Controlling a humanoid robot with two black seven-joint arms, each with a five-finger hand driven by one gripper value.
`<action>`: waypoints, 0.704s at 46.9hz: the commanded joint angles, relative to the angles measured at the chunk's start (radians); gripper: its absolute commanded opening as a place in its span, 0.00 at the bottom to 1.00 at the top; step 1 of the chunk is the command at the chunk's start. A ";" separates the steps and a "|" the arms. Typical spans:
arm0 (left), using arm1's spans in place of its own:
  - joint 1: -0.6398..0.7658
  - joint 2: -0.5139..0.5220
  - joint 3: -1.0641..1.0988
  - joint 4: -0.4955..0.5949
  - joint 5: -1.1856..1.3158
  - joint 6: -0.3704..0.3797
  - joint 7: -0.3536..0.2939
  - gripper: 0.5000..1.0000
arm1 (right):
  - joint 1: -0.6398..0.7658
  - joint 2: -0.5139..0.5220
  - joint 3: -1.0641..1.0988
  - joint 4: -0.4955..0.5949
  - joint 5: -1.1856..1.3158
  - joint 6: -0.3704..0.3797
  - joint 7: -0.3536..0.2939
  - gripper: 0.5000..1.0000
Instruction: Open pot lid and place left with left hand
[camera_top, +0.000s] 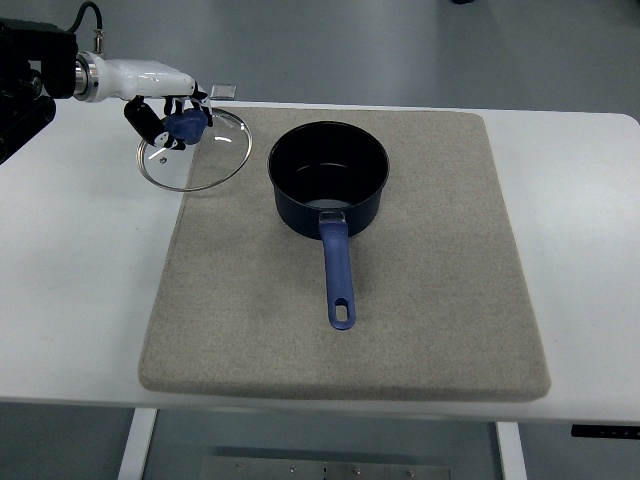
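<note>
Gripping the lid (195, 148) by its knob, your left hand (168, 118) holds it near the tabletop's (70, 260) far-left corner, left of the open pot (328, 178).

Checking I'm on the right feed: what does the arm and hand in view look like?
One arm shows, from the left edge: a black segment, a silver ring, then a glossy white forearm shell. A black cable loops above the black part. The left hand has dark, slim fingers. The right arm is out of view.
</note>
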 joint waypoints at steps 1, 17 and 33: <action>0.013 -0.009 -0.001 0.000 -0.008 0.002 0.000 0.00 | 0.000 0.000 0.000 0.000 0.000 0.000 -0.001 0.83; 0.074 -0.057 -0.013 0.002 -0.036 0.051 0.000 0.73 | 0.000 0.000 0.000 0.000 0.000 0.000 0.000 0.83; 0.114 -0.056 -0.021 0.029 -0.514 0.210 0.000 0.98 | 0.000 0.000 0.000 0.000 0.000 0.000 0.000 0.83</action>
